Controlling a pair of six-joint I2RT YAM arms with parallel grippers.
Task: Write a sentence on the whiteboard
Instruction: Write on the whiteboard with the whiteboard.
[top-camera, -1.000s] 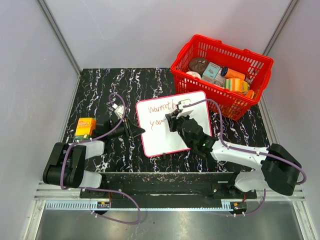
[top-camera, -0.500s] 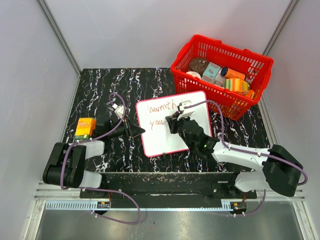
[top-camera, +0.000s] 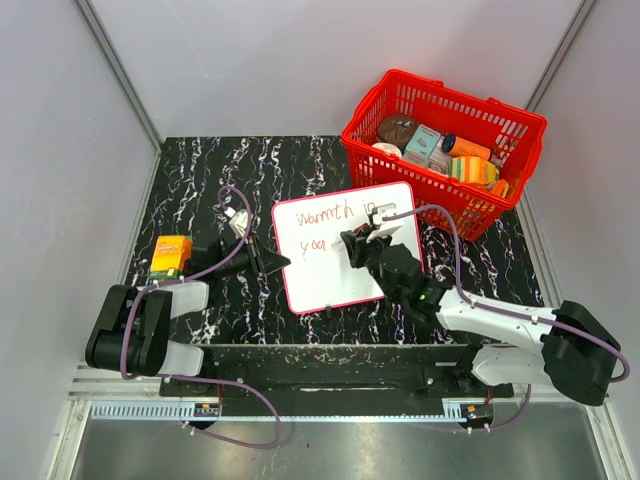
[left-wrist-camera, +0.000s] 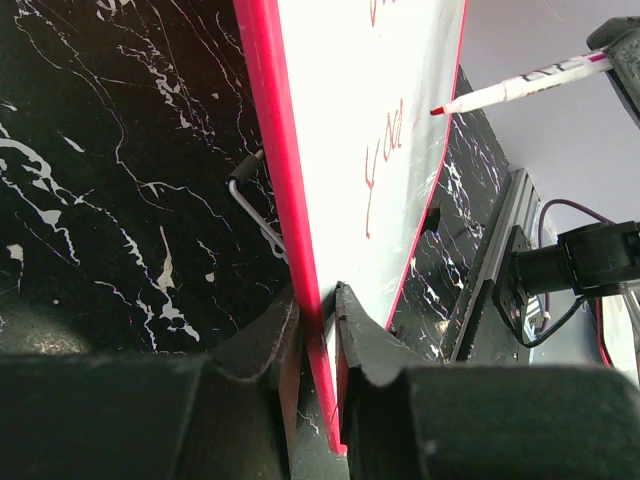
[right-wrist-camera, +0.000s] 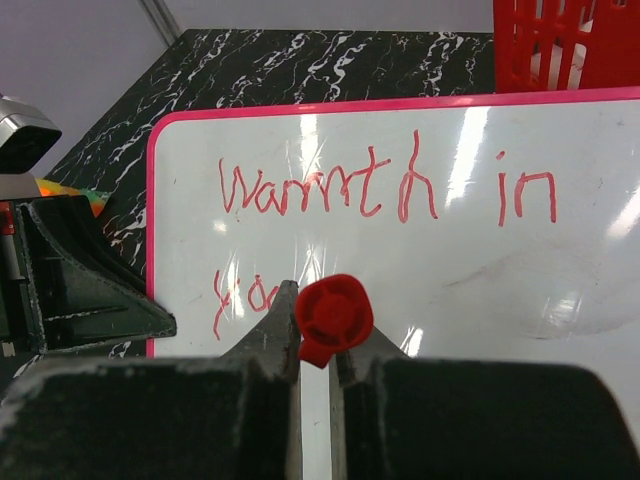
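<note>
Robot lab cell: plain white enclosure walls (top-camera: 300, 60), aluminium frame rail (top-camera: 330, 408).

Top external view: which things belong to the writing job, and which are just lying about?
In use: whiteboard; sentence, reading "Warmth in you"; marker; left fingers clamping the board edge; right fingers gripping the marker.
Lying about: red basket of groceries; orange box.

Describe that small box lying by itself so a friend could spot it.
Start at the black marbled table and go to its left edge, far from the red basket. The box lies there beside the left arm. It is orange and yellow, the only packet outside the basket.
</note>
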